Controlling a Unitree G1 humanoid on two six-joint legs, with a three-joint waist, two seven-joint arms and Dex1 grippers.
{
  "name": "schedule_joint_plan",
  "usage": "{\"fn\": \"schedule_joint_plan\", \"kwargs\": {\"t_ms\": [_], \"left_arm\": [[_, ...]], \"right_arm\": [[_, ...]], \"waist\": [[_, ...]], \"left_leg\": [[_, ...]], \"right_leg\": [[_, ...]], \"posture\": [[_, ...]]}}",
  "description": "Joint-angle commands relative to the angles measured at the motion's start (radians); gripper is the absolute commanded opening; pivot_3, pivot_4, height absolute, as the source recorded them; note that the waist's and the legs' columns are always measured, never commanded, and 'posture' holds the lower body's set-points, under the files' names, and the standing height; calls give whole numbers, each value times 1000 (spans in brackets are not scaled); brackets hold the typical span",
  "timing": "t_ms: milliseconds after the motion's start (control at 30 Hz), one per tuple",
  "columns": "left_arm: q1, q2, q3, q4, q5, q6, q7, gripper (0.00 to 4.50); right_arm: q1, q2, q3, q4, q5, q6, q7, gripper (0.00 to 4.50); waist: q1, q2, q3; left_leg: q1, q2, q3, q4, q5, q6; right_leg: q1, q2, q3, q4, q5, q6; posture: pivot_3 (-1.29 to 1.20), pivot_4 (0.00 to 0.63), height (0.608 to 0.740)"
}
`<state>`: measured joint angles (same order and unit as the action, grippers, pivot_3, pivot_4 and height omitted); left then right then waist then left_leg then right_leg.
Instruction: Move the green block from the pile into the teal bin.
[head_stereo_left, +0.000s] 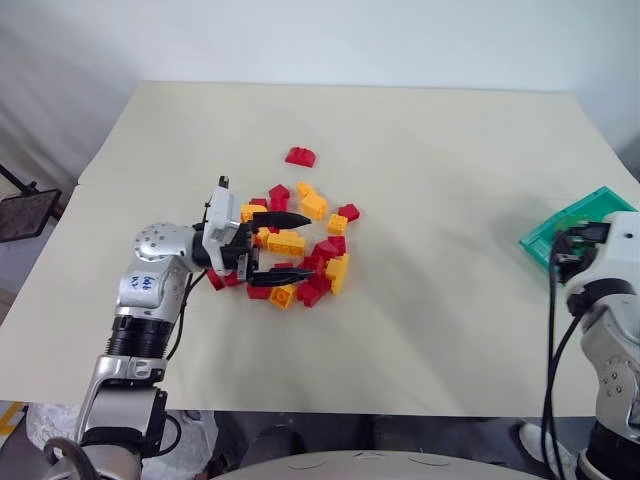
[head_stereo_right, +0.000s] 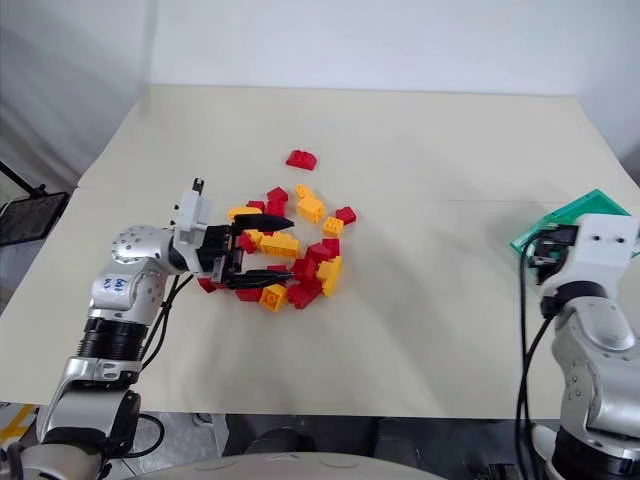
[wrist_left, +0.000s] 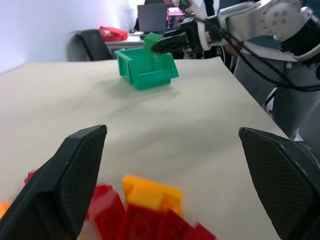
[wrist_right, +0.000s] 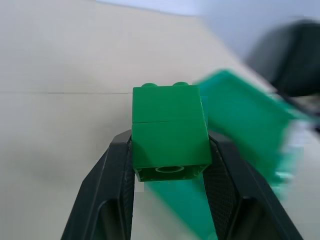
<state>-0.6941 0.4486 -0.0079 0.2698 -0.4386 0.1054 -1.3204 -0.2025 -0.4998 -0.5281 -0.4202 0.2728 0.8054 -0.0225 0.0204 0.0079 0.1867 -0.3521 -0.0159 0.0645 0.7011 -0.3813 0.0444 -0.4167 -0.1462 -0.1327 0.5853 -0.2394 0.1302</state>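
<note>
The green block (wrist_right: 169, 132) is clamped between my right gripper's (wrist_right: 170, 139) black fingers, studs pointing away from the wrist. In the left wrist view that block (wrist_left: 152, 39) hangs just over the near rim of the teal bin (wrist_left: 148, 68). From the head views the bin (head_stereo_left: 562, 228) sits at the table's right edge, partly hidden behind my right wrist. My left gripper (head_stereo_left: 290, 244) is open and level at the left side of the pile (head_stereo_left: 310, 262) of red and yellow-orange bricks, with one finger farther from me and one nearer. Nothing is held between its fingers (wrist_left: 75, 175).
A single red brick (head_stereo_left: 299, 156) lies apart, behind the pile. The cream table (head_stereo_left: 440, 150) stretches wide between pile and bin. A black chair (head_stereo_left: 24, 214) stands off the table's left side. Cables hang from my right wrist (head_stereo_left: 556, 300).
</note>
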Motion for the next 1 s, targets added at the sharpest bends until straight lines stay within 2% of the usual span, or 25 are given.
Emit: {"fn": "schedule_joint_plan", "kwargs": {"t_ms": [33,100,233,300,433,500,633,733,800,867,1000], "left_arm": [[-39,-18,-14,33,28,-43,11,4500],[-57,-31,-19,62,42,-57,23,4500],[-62,-32,-16,77,62,-58,49,4500],[-56,-25,-8,73,59,-56,52,4500],[-45,-12,5,59,50,-41,65,4500],[-43,-10,7,56,49,-38,69,4500],[7,39,64,-8,40,53,175,4500],[77,97,135,-73,-14,52,150,4500],[141,164,182,-108,-41,112,149,4500],[220,230,209,-136,-43,128,128,4500],[355,327,276,-136,-33,104,105,4500]], "right_arm": [[-51,-32,-18,111,-56,-112,-11,1480],[-102,-52,-2,235,-86,-187,-6,1480],[-175,-82,35,382,-116,-289,23,2823],[-187,-92,43,401,-118,-312,41,3254],[-196,-103,44,405,-114,-327,61,4483],[-197,-105,43,405,-115,-330,65,4483],[-176,-158,75,257,-2,-282,267,4483],[-132,-224,142,136,170,-237,552,4483],[-66,-295,190,79,266,-251,789,4483],[-33,-351,234,95,282,-290,931,4483],[-76,-400,336,262,185,-428,1064,4483]], "waist": [[-4,0,0],[-9,0,0],[-22,1,0],[-22,1,0],[-20,1,0],[-20,1,0],[-23,4,2],[-25,5,3],[-25,5,3],[-22,4,3],[-16,4,3]], "left_leg": [[0,0,0,0,0,0],[0,1,0,0,0,0],[0,2,0,-1,0,0],[0,3,0,-1,0,0],[-1,3,-1,-1,1,0],[-1,3,-1,-1,1,1],[-1,3,-1,-1,1,0],[0,4,-1,-1,0,0],[0,6,-1,-1,0,0],[0,7,-1,-1,0,-1],[0,4,-1,1,-1,1]], "right_leg": [[0,0,0,0,0,0],[0,0,0,0,0,0],[0,0,0,0,0,0],[0,0,0,0,0,0],[0,-1,0,0,0,0],[0,-1,0,0,0,0],[0,-1,0,-1,0,0],[-1,1,0,-1,0,0],[-1,2,0,-1,0,0],[0,3,-1,-2,0,0],[1,-1,0,-2,1,1]], "posture": [[0,150,740],[0,150,740],[0,150,740],[0,150,740],[0,150,740],[0,150,740],[0,150,740],[0,150,740],[0,150,740],[0,150,740],[0,150,740]]}}
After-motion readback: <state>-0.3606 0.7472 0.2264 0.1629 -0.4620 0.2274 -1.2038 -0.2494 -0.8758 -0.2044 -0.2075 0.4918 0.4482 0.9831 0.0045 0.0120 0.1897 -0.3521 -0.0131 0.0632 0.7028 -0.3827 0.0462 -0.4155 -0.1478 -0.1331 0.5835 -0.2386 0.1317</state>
